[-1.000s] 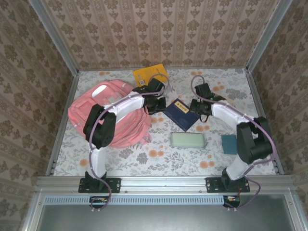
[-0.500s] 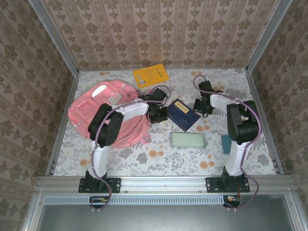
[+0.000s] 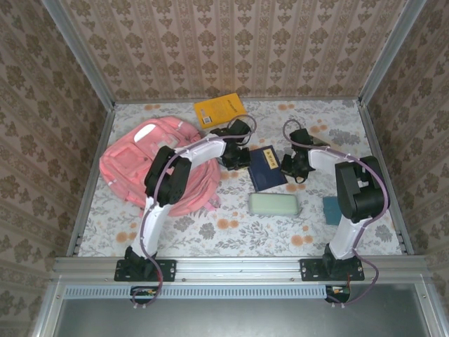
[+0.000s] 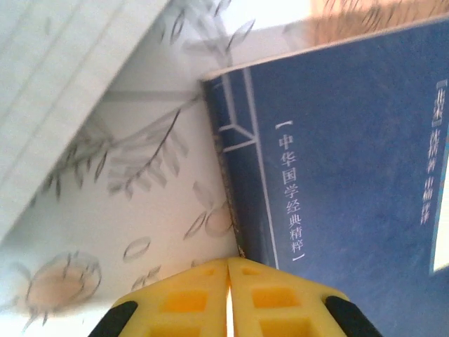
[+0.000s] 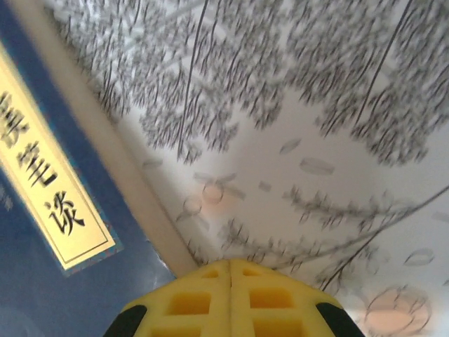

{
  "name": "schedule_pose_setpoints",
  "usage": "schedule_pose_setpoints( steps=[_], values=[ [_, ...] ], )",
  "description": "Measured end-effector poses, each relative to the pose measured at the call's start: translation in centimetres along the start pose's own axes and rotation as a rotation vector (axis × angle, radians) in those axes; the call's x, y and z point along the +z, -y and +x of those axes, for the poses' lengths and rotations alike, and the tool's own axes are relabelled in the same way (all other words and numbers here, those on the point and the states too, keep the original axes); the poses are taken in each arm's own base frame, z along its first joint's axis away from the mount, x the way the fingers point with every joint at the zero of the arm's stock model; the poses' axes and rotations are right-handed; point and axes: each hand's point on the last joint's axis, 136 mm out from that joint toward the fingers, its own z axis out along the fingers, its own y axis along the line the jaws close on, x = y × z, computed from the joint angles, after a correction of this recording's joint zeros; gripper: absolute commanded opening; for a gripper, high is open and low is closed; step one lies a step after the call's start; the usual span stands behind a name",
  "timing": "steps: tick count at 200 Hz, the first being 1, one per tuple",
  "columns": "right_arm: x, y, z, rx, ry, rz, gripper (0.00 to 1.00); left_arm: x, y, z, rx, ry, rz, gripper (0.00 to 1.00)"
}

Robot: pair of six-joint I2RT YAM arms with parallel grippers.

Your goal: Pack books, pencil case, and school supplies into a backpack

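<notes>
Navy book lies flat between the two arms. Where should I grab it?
The navy book is thin and lies flat, so probably take the edge facing the left gripper, sliding in low from the left; top-down offers nothing to pinch.

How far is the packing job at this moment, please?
Done: nothing seen packed into the large pink fabric backpack. In hand: the left end effector and right end effector, both shut, flank the dark navy paperback, holding nothing. Left: that book, the yellow-orange paperback, the mint-green oblong case, the teal piece.
</notes>
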Motion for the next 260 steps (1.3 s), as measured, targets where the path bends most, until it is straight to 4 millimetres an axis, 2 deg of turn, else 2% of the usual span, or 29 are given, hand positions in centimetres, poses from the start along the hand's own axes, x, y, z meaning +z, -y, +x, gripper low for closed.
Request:
schedule_pose_setpoints(
  steps=[17, 45, 60, 84, 106, 127, 152, 169, 195, 230, 260],
  values=[
    [-0.2, -0.8, 1.2, 0.000, -0.020, -0.016, 0.05, -0.1, 0.0, -1.0, 0.013, 0.018, 0.005, 0.18],
    [-1.1, -2.1, 2.5, -0.022, -0.038, -0.035, 0.22, -0.4, -0.6, -2.0, 0.025, 0.045, 0.009, 0.22],
    [-2.1, -2.4, 2.1, -0.034, -0.020, -0.039, 0.25, -0.9, -1.0, -1.6, 0.029, 0.050, 0.008, 0.25],
    [-3.4, -3.6, 0.2, -0.054, 0.020, -0.053, 0.27, -2.6, -1.1, -0.5, 0.047, 0.063, 0.023, 0.31],
    [-3.7, -4.7, -1.4, -0.064, 0.047, -0.071, 0.28, -4.3, -0.7, 0.0, 0.069, 0.089, 0.051, 0.35],
    [-2.6, -4.6, -1.3, -0.061, 0.024, -0.063, 0.28, -4.7, -0.4, 0.0, 0.082, 0.107, 0.077, 0.40],
    [-0.4, -3.7, -0.3, -0.050, -0.035, -0.031, 0.28, -4.2, -0.4, 0.4, 0.093, 0.093, 0.090, 0.41],
    [0.6, -3.4, 0.2, -0.045, -0.061, -0.021, 0.23, -3.8, -0.3, 0.5, 0.101, 0.082, 0.100, 0.41],
    [0.6, -3.8, 0.1, -0.044, -0.062, -0.037, 0.14, -3.0, -0.2, 0.8, 0.106, 0.059, 0.120, 0.41],
    [0.6, -3.9, 0.1, -0.043, -0.063, -0.043, 0.13, -1.0, -0.9, 1.6, 0.097, 0.015, 0.108, 0.41],
    [0.6, -3.9, 0.0, -0.043, -0.064, -0.043, 0.13, -1.1, -0.7, 1.5, 0.097, 0.011, 0.117, 0.41]
  ],
)
